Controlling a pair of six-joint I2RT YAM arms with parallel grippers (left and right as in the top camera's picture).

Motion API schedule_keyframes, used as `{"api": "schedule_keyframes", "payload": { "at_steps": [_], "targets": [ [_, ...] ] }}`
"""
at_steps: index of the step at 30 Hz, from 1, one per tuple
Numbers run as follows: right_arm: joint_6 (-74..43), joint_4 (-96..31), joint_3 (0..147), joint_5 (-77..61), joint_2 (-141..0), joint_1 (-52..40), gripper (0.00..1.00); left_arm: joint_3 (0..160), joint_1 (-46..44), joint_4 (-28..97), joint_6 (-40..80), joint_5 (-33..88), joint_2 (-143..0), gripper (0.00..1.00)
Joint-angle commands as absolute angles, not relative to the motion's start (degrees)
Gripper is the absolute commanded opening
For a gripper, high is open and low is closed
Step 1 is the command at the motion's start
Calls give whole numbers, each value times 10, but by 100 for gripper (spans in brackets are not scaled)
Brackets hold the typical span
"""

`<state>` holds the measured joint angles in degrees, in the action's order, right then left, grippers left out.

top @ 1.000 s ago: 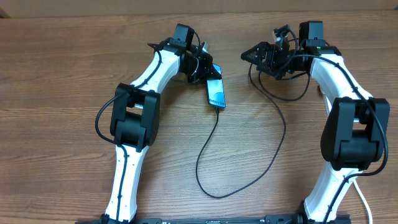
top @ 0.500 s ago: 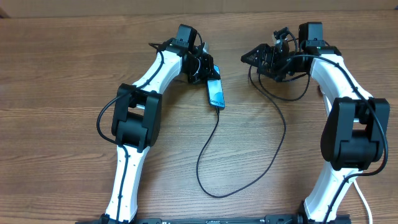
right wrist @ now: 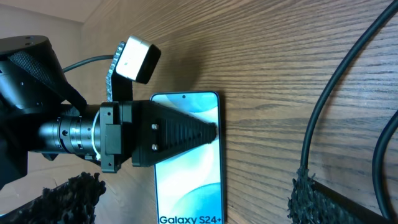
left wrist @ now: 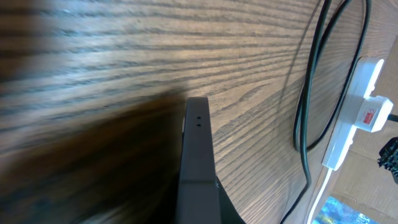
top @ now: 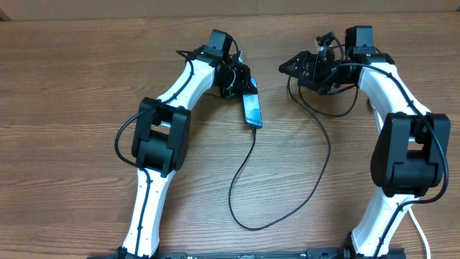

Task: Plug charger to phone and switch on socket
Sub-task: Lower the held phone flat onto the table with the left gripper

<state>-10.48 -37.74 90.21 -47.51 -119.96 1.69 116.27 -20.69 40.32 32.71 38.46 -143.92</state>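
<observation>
The phone [top: 251, 109] lies flat on the wooden table with its teal screen lit. It also shows in the right wrist view [right wrist: 188, 155] with "Galaxy S24+" text. The black charger cable [top: 248, 169] meets the phone's near end, loops across the table and runs up under my right arm. My left gripper [top: 242, 85] looks shut, and its tip rests over the phone's far end [right wrist: 211, 130]. My right gripper [top: 289, 66] is open and empty, right of the phone. The white socket strip [left wrist: 360, 102] with a red-marked switch shows in the left wrist view and partly in the overhead view, under my right arm.
A thick white cord [left wrist: 323, 186] runs from the socket strip. Cable loops [right wrist: 339, 87] lie on the wood near my right gripper. The table's far edge runs along the top of the overhead view.
My left gripper has shifted slightly right, and the phone has slid a little right with it. The right arm has not moved.
</observation>
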Motion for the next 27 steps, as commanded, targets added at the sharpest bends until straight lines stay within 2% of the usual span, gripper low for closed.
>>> {"api": "schedule_keyframes", "payload": {
  "at_steps": [1,23,27],
  "targets": [
    [-100,-379,908,-465,-1199,16,100,1163,-216,403,334,384,-1450,4],
    [-100,-380,908,-463,-1199,16,100,1125,-218,392,346,385,-1450,4],
    [-100,-380,908,-463,-1199,16,100,1125,-218,392,345,385,-1450,23]
  ]
}}
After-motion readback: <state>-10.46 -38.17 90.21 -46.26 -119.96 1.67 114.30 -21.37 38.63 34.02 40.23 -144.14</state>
